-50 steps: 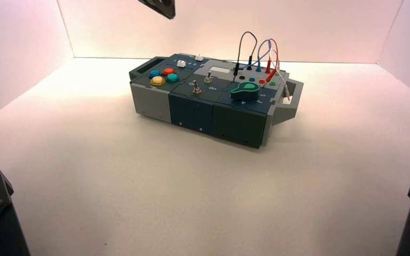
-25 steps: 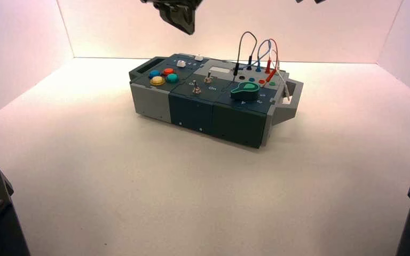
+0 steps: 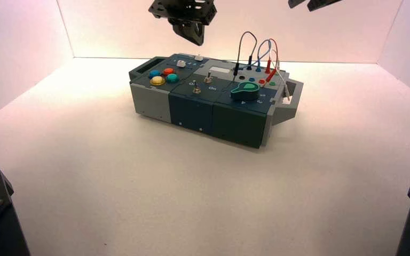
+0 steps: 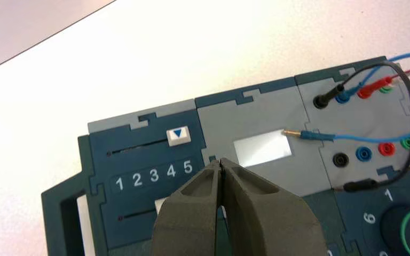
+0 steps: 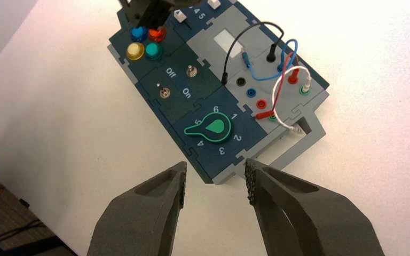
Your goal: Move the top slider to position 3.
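Note:
The top slider (image 4: 178,135) is a small flat white knob with a blue triangle, in the far slot of the dark blue panel (image 4: 139,160). It stands above the numerals 4 and 5. My left gripper (image 4: 221,161) is shut and empty. It hovers over the box, short of the slider and beside the numerals, and partly hides the second white knob (image 4: 160,205). In the high view the left gripper (image 3: 193,33) hangs above the box's back edge, over the top slider (image 3: 198,57). My right gripper (image 5: 216,184) is open, high above and off the box's end with the green knob.
The box (image 3: 192,109) stands turned on the white floor. It carries coloured buttons (image 3: 163,76), two metal toggle switches (image 3: 197,89), a green knob (image 3: 245,92) and looped wires (image 3: 256,50) plugged into sockets. White walls close the back and sides.
The left gripper has come down and moved right towards the box's back. The right gripper has come into view at the top right.

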You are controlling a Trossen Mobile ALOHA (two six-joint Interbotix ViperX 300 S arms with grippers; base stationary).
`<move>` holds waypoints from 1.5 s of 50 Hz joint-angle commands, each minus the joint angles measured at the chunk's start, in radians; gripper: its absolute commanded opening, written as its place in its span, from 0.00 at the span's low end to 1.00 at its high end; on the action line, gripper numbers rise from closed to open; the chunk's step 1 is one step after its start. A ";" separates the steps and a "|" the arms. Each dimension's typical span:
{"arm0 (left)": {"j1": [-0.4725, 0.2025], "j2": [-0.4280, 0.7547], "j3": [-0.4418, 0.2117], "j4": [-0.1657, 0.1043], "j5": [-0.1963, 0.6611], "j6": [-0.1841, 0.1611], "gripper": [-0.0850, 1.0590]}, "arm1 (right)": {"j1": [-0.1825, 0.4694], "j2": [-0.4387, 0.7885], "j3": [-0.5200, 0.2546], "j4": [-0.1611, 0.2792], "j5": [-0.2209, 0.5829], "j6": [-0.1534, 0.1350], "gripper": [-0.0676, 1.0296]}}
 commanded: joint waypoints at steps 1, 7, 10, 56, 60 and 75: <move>-0.006 0.005 -0.046 -0.003 -0.008 -0.012 0.05 | 0.002 -0.006 -0.012 0.006 -0.011 -0.002 0.59; -0.005 0.034 -0.067 -0.003 -0.011 -0.025 0.05 | 0.002 -0.008 -0.012 0.009 -0.017 -0.002 0.59; -0.005 0.044 -0.078 -0.003 -0.011 -0.031 0.05 | 0.002 -0.006 -0.012 0.009 -0.017 0.000 0.59; 0.008 0.130 -0.120 0.014 -0.071 -0.078 0.05 | 0.003 -0.006 -0.012 0.011 -0.018 0.000 0.59; 0.017 0.130 -0.118 0.015 -0.071 -0.077 0.05 | 0.002 -0.006 -0.012 0.011 -0.018 0.000 0.59; 0.037 0.132 -0.118 0.020 -0.064 -0.074 0.05 | 0.002 -0.006 -0.012 0.011 -0.018 0.000 0.59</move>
